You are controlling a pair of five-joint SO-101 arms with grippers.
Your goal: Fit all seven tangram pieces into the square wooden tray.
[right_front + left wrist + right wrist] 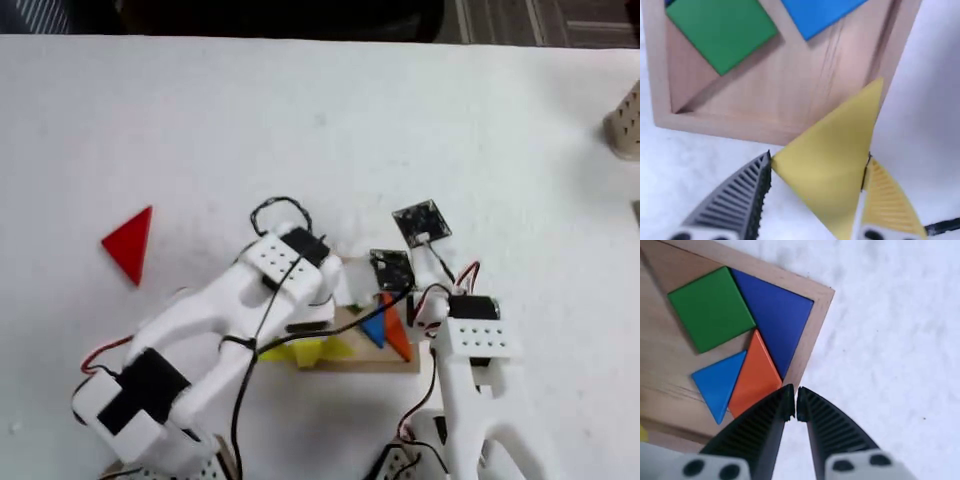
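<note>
The square wooden tray (390,362) lies between the two arms near the table's front. It holds a green square (711,307), a large dark blue triangle (777,315), an orange parallelogram (756,374) and a small light blue triangle (717,382). My left gripper (815,165) is shut on a yellow triangle (832,160), whose tip overlaps the tray's rim (892,55) from outside. My right gripper (794,395) is shut with nothing in it, over the tray's edge by the orange parallelogram. A red triangle (130,243) lies alone on the table, far to the left.
The white table spreads wide behind and to both sides of the tray. A beige perforated object (625,125) stands at the right edge. Cables and two small black boards (421,223) hang over the tray's far side.
</note>
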